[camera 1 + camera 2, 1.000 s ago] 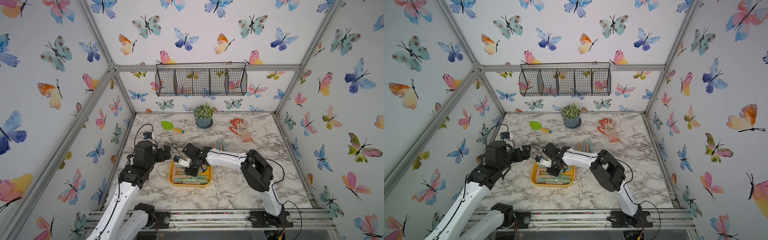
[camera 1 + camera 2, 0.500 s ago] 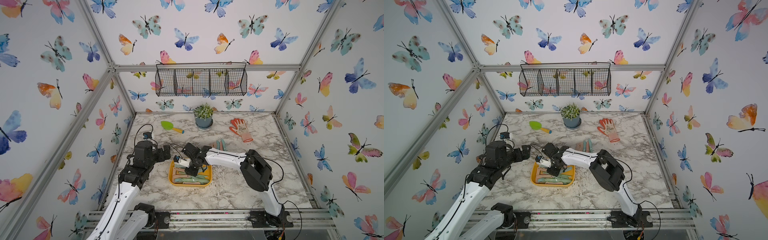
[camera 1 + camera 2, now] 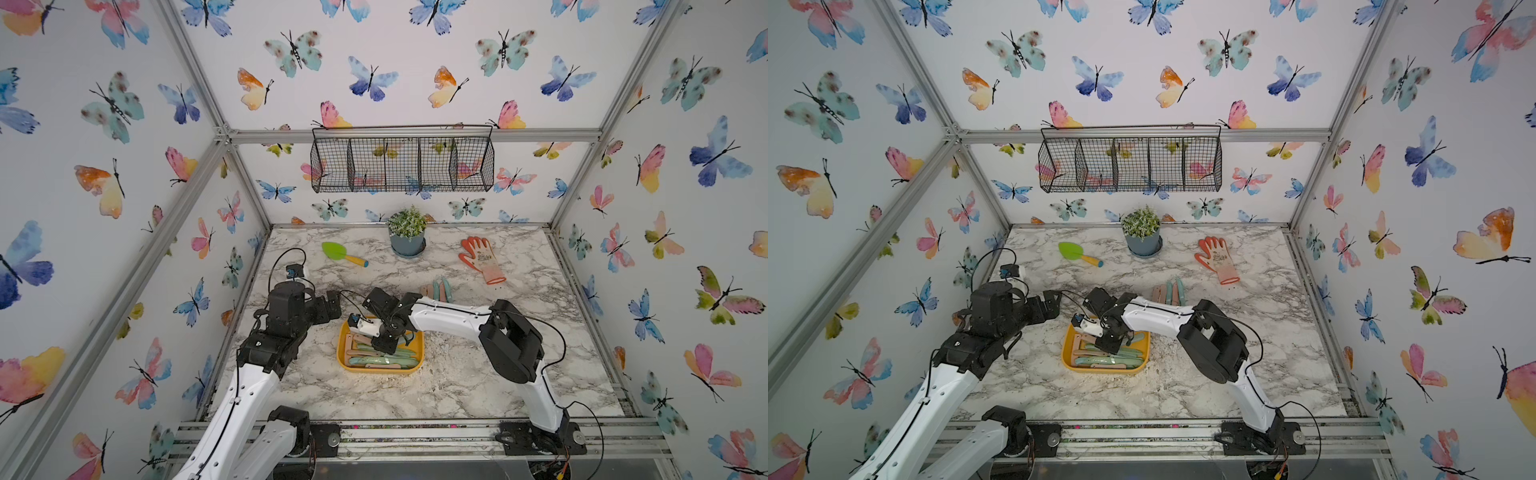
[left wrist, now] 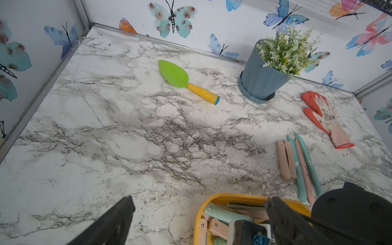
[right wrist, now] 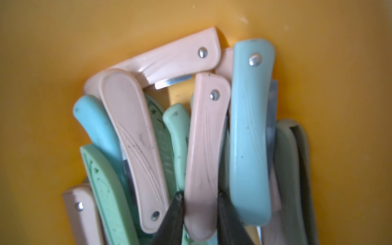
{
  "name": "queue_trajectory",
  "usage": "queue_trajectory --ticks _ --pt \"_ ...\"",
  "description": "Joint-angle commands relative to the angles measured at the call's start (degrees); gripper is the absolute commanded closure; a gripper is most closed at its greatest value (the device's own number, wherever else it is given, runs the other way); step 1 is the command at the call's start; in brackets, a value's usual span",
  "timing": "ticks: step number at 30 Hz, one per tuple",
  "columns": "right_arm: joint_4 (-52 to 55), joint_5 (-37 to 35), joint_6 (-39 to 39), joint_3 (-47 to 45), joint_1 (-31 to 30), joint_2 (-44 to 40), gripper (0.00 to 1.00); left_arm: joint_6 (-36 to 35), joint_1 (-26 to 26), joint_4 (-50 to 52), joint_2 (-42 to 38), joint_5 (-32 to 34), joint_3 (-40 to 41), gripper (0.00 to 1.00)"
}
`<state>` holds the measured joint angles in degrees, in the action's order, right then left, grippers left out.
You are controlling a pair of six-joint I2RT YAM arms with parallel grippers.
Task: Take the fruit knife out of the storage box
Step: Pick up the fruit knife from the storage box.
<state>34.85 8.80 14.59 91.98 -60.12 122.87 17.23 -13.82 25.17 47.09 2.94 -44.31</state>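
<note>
right gripper [image 5: 199, 196] is pinching pink fruit knife [image 5: 204, 137] between its fingers [image 5: 171, 220]; should be lifting straight up from storage box [image 5: 42, 63], other knives [image 5: 250, 127] are crowding outside both fingers.

The storage box [image 5: 42, 63] is smooth yellow plastic — the fruit knife [image 5: 201, 148] has a glossy plastic handle and metal rivet.

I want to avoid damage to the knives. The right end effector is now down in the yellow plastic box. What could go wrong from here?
1. The right end effector flanks the pale pink folding fruit knife near one end only, so the knife may tilt or slip when lifted.
2. The light blue folding knife lies close beside it. A finger may catch it and drag it about in the shallow yellow plastic storage box.
</note>
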Motion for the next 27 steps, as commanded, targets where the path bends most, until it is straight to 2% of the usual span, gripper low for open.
queue_trajectory --ticks 1,10,20,24,27 --pt "0.23 -0.48 -0.54 -0.40 -0.47 -2.15 0.75 0.43 0.28 0.49 -0.86 0.82 -0.51 0.02" --pt "-0.53 0.44 -1.07 -1.60 -0.44 -6.02 0.76 0.51 0.28 0.49 -0.99 0.66 -0.51 0.02" --pt "-0.56 -3.13 -2.35 -3.73 -0.44 -9.63 0.77 0.43 0.27 0.17 -1.58 -0.84 -0.33 0.02" --pt "-0.37 -4.50 -3.06 -4.14 -0.44 -10.79 0.77 0.34 0.20 1.17 -1.74 -3.57 -0.58 0.02" --pt "-0.16 -5.27 -3.75 -4.52 -0.18 -11.62 0.77 -0.67 0.20 2.41 -2.06 -9.56 -0.85 0.02"
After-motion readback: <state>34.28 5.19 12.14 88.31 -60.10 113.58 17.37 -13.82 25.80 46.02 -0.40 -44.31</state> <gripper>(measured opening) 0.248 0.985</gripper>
